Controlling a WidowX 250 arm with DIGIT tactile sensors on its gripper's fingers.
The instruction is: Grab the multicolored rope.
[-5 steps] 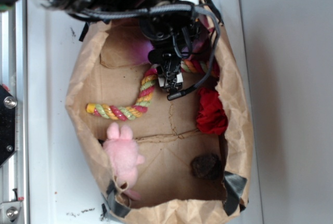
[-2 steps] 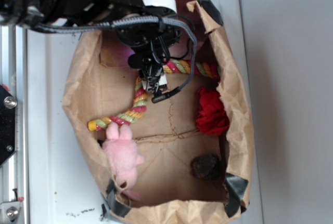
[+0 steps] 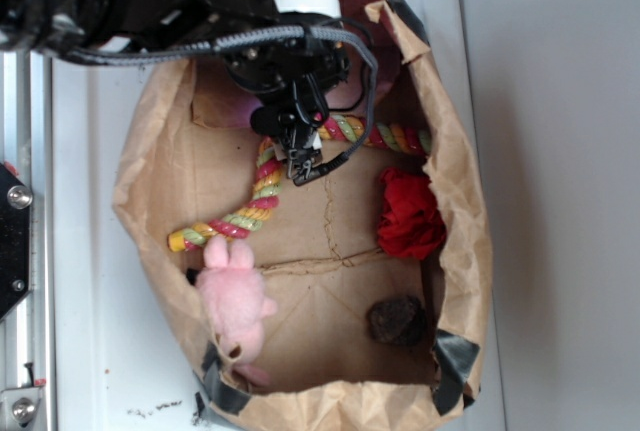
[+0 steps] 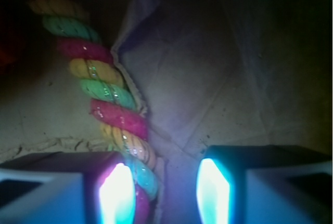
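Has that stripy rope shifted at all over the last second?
Yes. The multicolored rope has moved: its lower end has slid right and down toward the pink bunny, and its upper stretch now runs nearer the red cloth ball.

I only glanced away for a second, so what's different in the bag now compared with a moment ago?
The claw slid left along the bend of the rope, and the rope's lower end swung down to touch the pink bunny. The claw is open around the rope. The red cloth ball and the dark lump stayed put.
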